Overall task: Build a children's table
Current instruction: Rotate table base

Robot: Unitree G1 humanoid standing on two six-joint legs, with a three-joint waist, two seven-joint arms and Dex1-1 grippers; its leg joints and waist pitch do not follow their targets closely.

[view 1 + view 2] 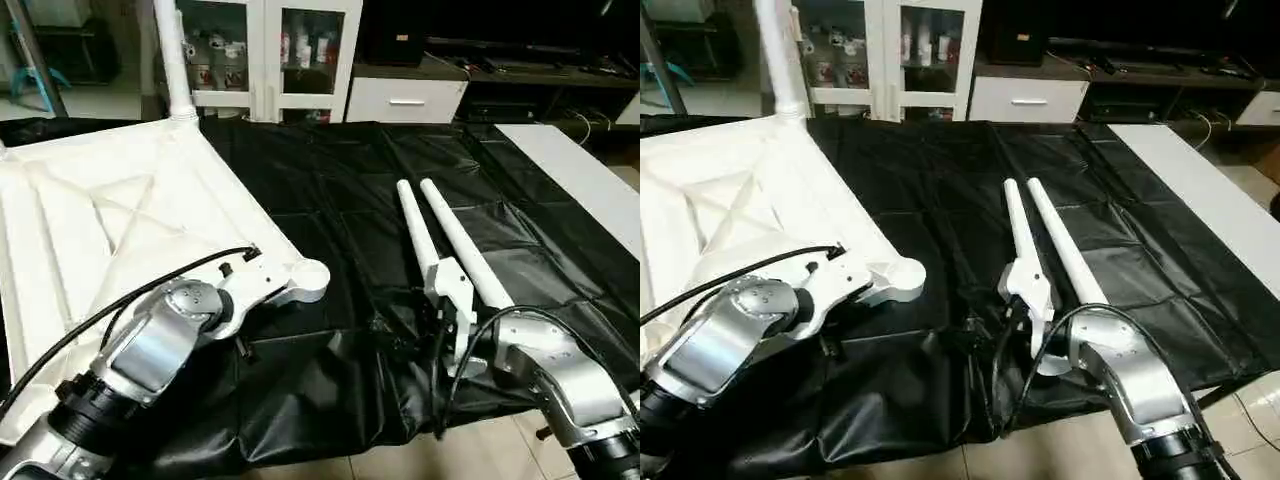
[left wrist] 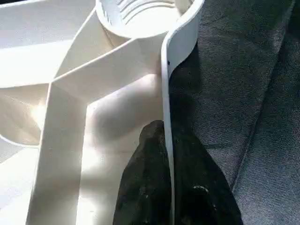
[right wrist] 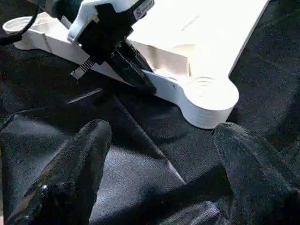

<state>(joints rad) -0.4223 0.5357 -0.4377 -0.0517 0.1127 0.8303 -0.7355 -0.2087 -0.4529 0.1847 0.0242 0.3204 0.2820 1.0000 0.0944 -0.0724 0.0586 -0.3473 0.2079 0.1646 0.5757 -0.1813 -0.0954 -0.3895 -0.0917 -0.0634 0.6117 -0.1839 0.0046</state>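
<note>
- Table top: upside down on the black-draped counter, ribbed underside up, lying at the counter's left end.
- One leg already stands upright in the top's far corner socket. The near corner socket is empty; the left wrist view shows its ridged bore open.
- Left pincer: clamped on the top's thin rim wall just short of the near socket, one finger on each side of the wall. Judged to be steadying the top.
- Two loose legs lie side by side on the cloth, to the right of the top and well apart from it, slim ends pointing away from the robot.
- Right pincer: spread wide, nothing between the fingers. In the head views it sits at the near ends of the loose legs, low over the cloth; contact with either leg cannot be told.
- A flat white board rests along the counter's right edge, far from the top.
- Step in hand, as judged: fetching the next leg while the top is held.
- Next move calls for: closing on one leg near its thick end, lifting it, tipping it upright, and carrying it over to the empty near socket.
- Risk: the neighbouring leg may roll when the first is lifted.
</note>
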